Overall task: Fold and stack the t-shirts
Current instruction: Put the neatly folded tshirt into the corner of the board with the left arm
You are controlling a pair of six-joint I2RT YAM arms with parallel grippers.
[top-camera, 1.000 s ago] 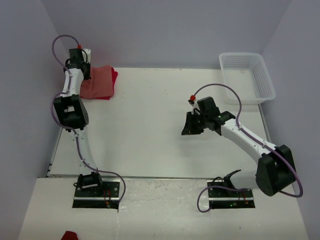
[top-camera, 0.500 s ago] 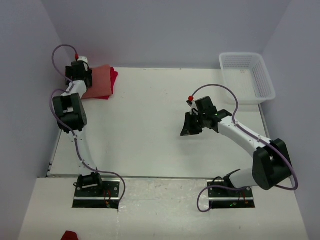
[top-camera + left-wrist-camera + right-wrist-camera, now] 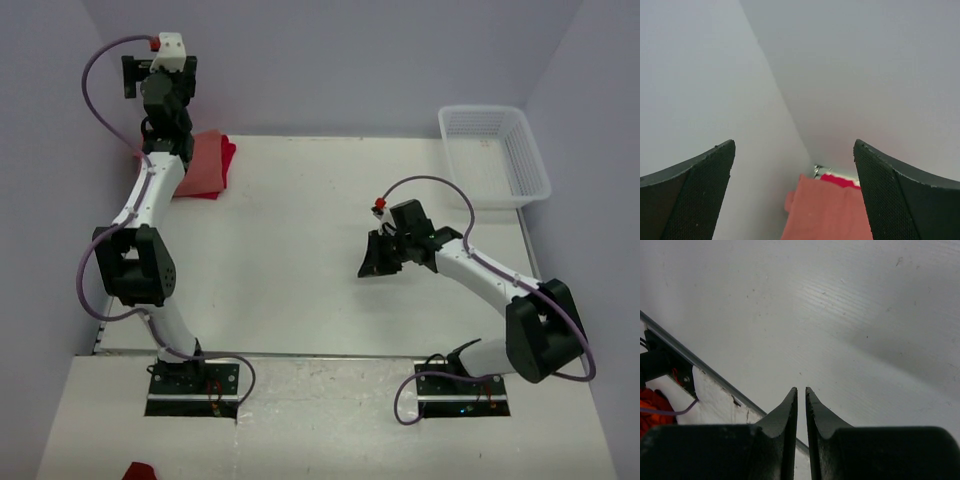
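shirts first: the salmon-pink tee lies folded into a flat rectangle on the red tee, whose edge peeks out on the right, both at the table's far left corner. by this, folding and stacking look done. the cloth is matte and limp on the smooth white table. the left gripper hangs above the stack, its textured black fingers spread wide and empty. the right gripper hovers mid-table, fingers pinched nearly together on nothing. a white mesh basket sits far right.
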